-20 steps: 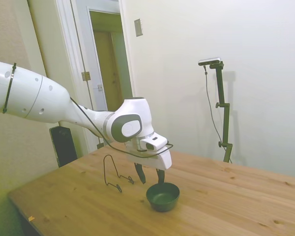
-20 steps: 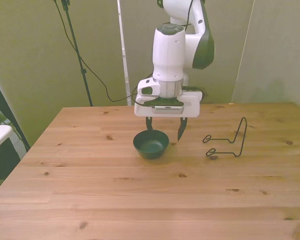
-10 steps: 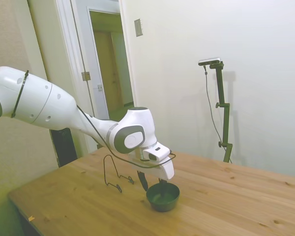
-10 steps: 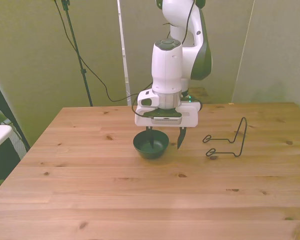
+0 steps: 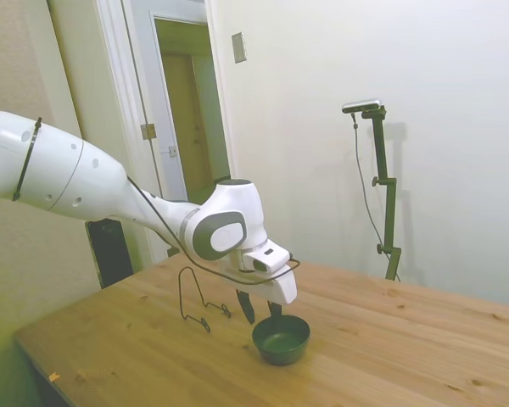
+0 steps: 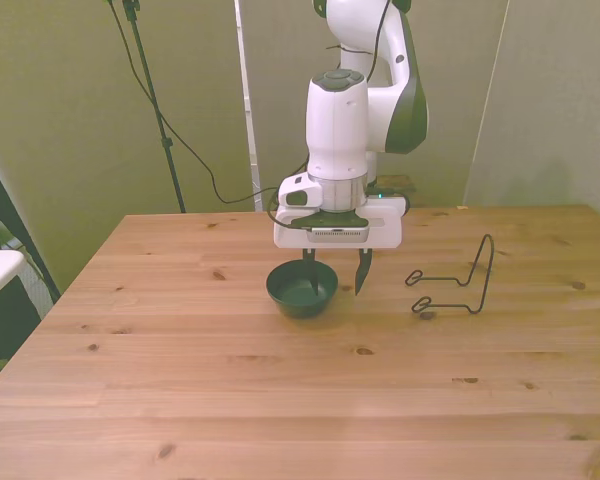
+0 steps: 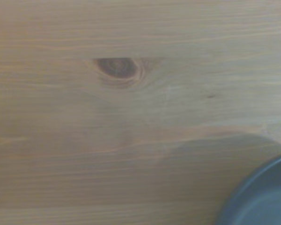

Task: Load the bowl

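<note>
While I hold over the middle of the surface [image 6: 180, 400], the bowl [image 6: 301, 289] sits there under my tool [image 6: 334, 277], released, one finger dipping inside the rim, the other outside on the front view's right. I judge it light, stiff, slightly slick; its wall suits pinching. The wire rack [image 6: 454, 282] stands farther right.

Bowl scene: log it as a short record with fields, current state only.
bowl: dark green, upright on the wooden table, nothing visible inside
end effector: open, straddling the bowl's rim on the front view's right, one finger inside, one outside
wire rack: black, apart from the bowl, toward the front view's right
grasp: not closed yet
</note>
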